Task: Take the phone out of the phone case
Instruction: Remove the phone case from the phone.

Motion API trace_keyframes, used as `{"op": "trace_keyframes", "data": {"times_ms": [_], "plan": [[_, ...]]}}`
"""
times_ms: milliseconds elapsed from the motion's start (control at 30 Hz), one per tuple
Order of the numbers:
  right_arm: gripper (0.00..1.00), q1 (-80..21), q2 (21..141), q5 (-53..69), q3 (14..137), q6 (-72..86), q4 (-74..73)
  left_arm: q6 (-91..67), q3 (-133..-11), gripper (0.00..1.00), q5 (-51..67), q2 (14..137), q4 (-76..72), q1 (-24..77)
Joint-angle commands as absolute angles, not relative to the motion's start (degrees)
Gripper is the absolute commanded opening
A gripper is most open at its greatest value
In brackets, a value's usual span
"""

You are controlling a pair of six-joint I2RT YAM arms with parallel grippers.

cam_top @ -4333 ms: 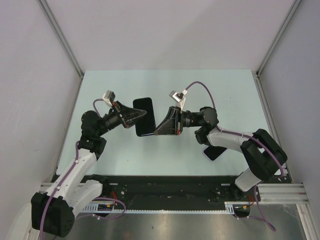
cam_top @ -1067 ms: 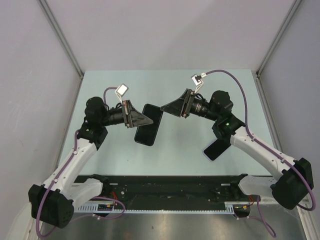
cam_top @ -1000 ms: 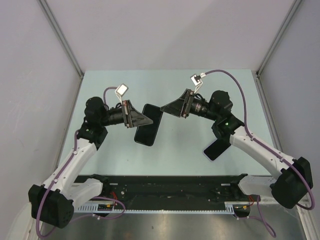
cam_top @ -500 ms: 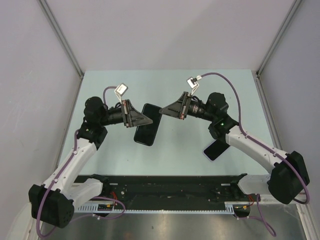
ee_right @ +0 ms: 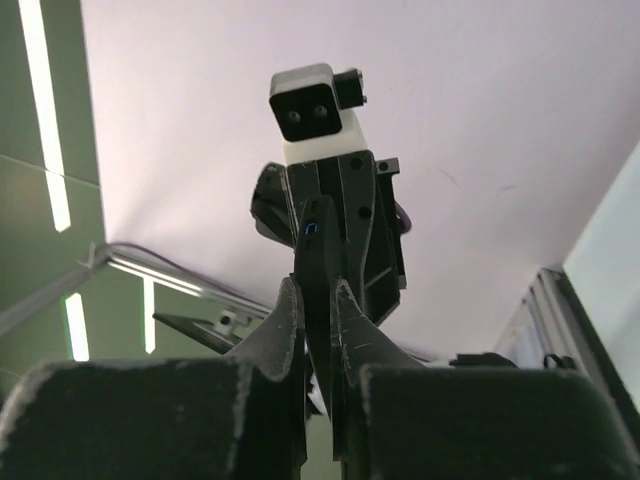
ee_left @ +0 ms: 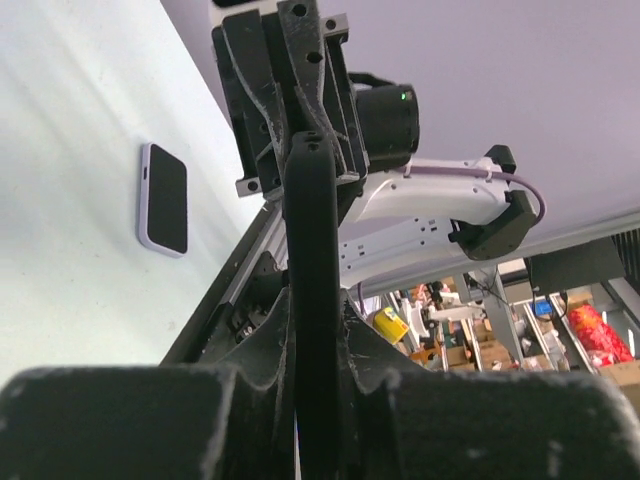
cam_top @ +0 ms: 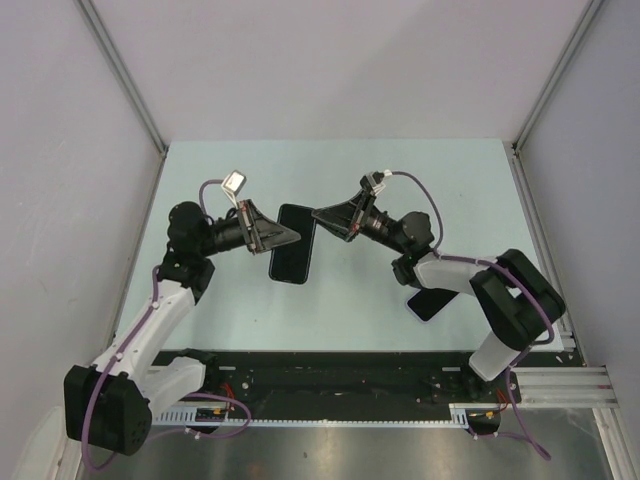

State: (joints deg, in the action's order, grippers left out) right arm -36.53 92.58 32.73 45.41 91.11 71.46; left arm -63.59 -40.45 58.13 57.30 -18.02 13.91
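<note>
A black cased phone (cam_top: 290, 260) hangs in the air over the middle of the table, held from both sides. I cannot tell phone from case. My left gripper (cam_top: 294, 237) is shut on its left edge. My right gripper (cam_top: 319, 213) is shut on its upper right corner. In the left wrist view the slab (ee_left: 312, 230) stands edge-on between my left gripper's (ee_left: 314, 318) fingers, with the right gripper (ee_left: 300, 110) at its far end. In the right wrist view the slab (ee_right: 318, 250) is clamped edge-on in my right gripper (ee_right: 318, 300), with the left gripper (ee_right: 335, 200) behind it.
A second phone with a lilac rim and dark face (cam_top: 430, 301) lies flat on the pale green table (cam_top: 230, 170) under the right arm; it also shows in the left wrist view (ee_left: 164, 198). Grey walls stand on three sides. A black rail (cam_top: 330, 375) runs along the near edge.
The right arm has reached further out, its gripper shifting slightly left and up on the slab's corner. The left wrist has turned and the slab hangs a little straighter. Both grips hold.
</note>
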Motion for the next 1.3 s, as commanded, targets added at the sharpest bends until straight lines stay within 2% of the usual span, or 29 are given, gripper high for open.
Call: {"op": "trace_keyframes", "data": {"times_ms": [0,233,400,500,667,767,967,1067,1133,1167,1233,1267], "plan": [[0.0,-42.8,96.8,23.4,45.6,106.4,91.8,-59.9,-41.9,0.0,65.7,56.0,-27.9,16.3],[0.0,-42.8,95.3,22.0,46.0,103.2,91.0,-58.3,-42.3,0.0,66.3,55.5,-27.7,16.3],[0.01,-43.2,92.9,23.1,46.1,96.2,82.7,-58.6,-42.8,0.0,65.7,56.2,-27.0,16.3],[0.1,-43.1,90.3,23.3,46.1,91.3,77.0,-58.6,-43.2,0.0,65.3,56.2,-26.5,16.3],[0.18,-42.3,86.0,23.2,46.1,86.4,69.1,-58.5,-43.6,0.0,64.8,56.2,-25.5,16.3],[0.19,-41.8,85.3,23.8,46.4,86.0,67.8,-58.9,-43.5,0.0,64.4,56.3,-25.5,16.3],[0.33,-41.7,85.3,24.0,46.4,85.7,67.7,-59.2,-43.2,0.0,64.1,56.2,-25.1,16.3],[0.36,-41.8,85.2,23.9,46.4,85.3,68.2,-59.2,-43.2,0.0,63.8,56.2,-24.7,16.3],[0.29,-41.8,84.8,23.9,46.4,85.3,68.0,-59.2,-43.2,0.0,63.6,56.0,-24.4,16.3],[0.15,-41.8,84.7,23.9,46.4,85.3,67.9,-59.2,-43.2,0.0,63.5,55.9,-24.4,16.3],[0.08,-41.7,84.4,24.1,46.4,85.2,67.6,-59.2,-43.3,0.0,63.5,55.5,-24.3,16.3],[0.09,-41.8,84.3,24.3,46.3,85.3,67.6,-59.2,-43.3,0.0,63.3,55.6,-24.2,16.2]]}}
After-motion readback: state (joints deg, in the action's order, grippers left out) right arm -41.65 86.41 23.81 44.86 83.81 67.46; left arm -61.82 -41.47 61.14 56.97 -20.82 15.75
